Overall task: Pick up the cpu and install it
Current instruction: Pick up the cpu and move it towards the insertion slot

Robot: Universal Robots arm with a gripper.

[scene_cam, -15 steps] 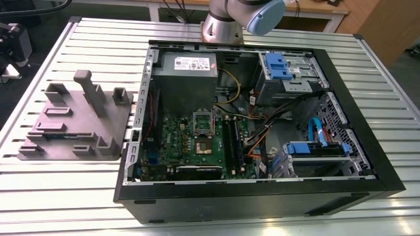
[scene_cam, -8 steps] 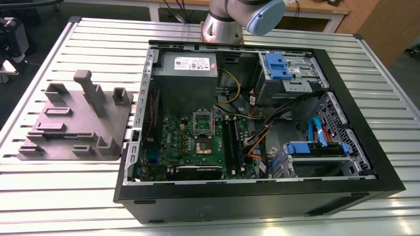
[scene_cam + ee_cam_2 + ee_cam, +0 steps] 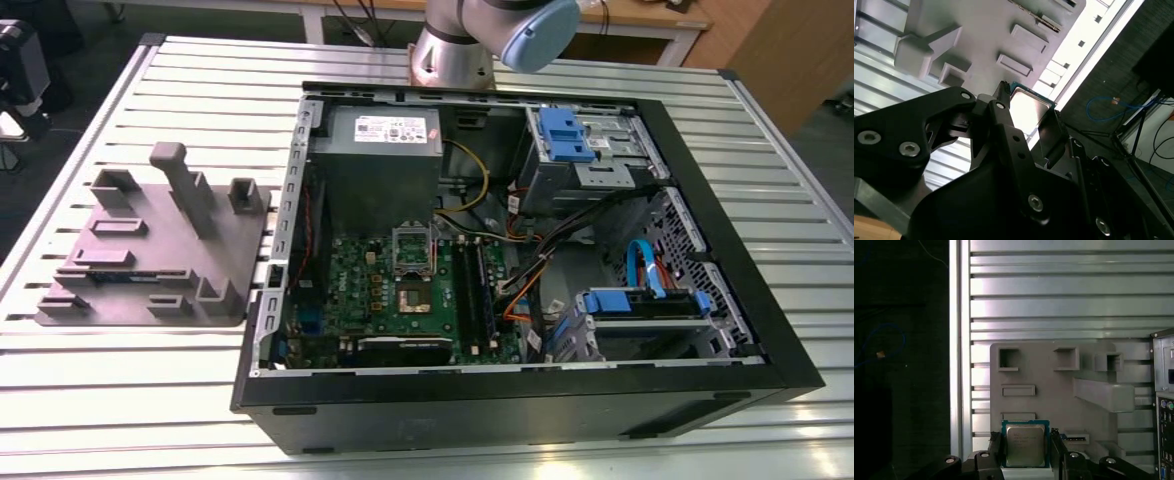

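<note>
cpu (image 3: 1025,445): a small square chip with a silver top and a green rim. It sits between the two black jaws in both wrist views (image 3: 1027,106), with its top toward the cameras.
jaws: closed to the width of the chip, one on each of two opposite edges and touching them. They have hold of the cpu and of nothing else.
tray (image 3: 1054,390): a grey moulded holder with pockets and posts, behind the cpu in both wrist views. The chip looks large against the pockets, so I judge it is lifted clear of the tray and not lying in it.
table (image 3: 134,400): ribbed metal. It carries the tray at the exterior view's left and the open case (image 3: 534,410) just beside it.
board (image 3: 360,275): green, lying flat inside the case on the side near the tray.
socket (image 3: 412,298): a dark square in the middle of the board. Its metal frame seems folded open, and I see no chip in it.
done: the picking up, as I judge.
left: the installing, because the cpu is not yet at the socket.
writing: there is fine print on the cpu top and a white label (image 3: 387,130) on the grey box (image 3: 380,175) inside the case. Both are too small to read.
</note>
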